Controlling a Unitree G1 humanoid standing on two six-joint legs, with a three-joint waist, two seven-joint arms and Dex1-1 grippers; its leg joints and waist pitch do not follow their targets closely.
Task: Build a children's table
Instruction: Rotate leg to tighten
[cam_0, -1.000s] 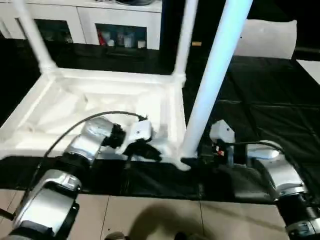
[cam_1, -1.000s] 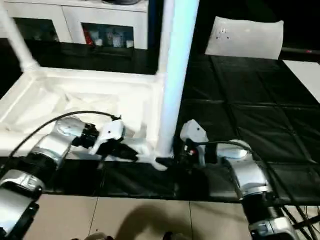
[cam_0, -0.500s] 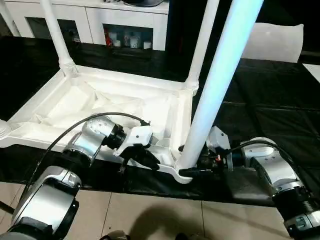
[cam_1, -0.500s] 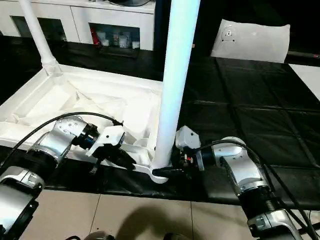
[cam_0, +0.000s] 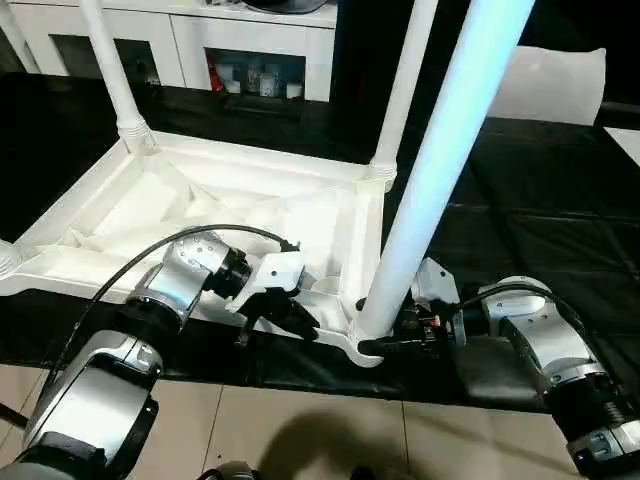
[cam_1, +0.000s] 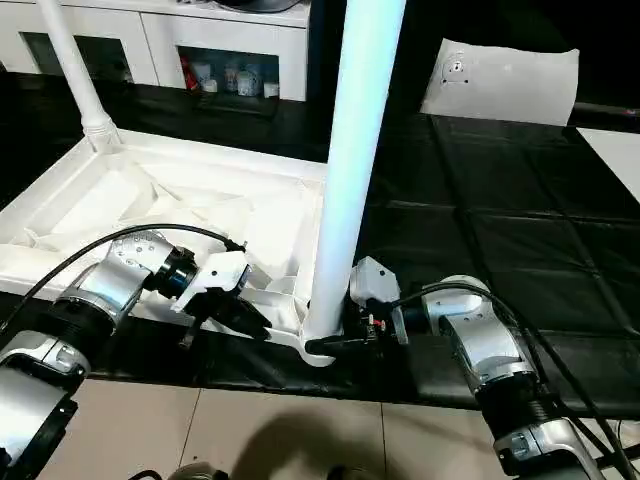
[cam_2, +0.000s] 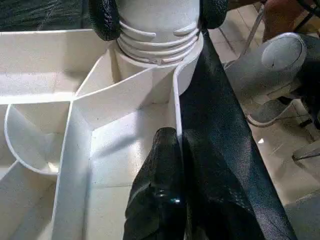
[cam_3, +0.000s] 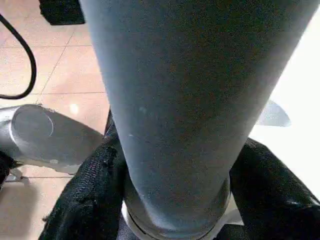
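The white tabletop lies upside down on the black mat, ribs facing up. Two slim legs stand in its far corner sockets, one on the left and one on the right. A third leg rises from the near right socket, its threaded base seated in the corner. My right gripper is shut on the bottom of this leg, one finger on each side. My left gripper is shut on the tabletop's near rim, just left of that corner.
White glass-door cabinets line the back. A flat white sheet lies at the back right on the black mat. Tiled floor runs along the mat's near edge. The tabletop's near left corner socket holds a leg's ringed base.
The camera tilted, shifting the whole picture. My right gripper's fingers have drawn in around the base of the near leg. The left gripper keeps its hold on the rim.
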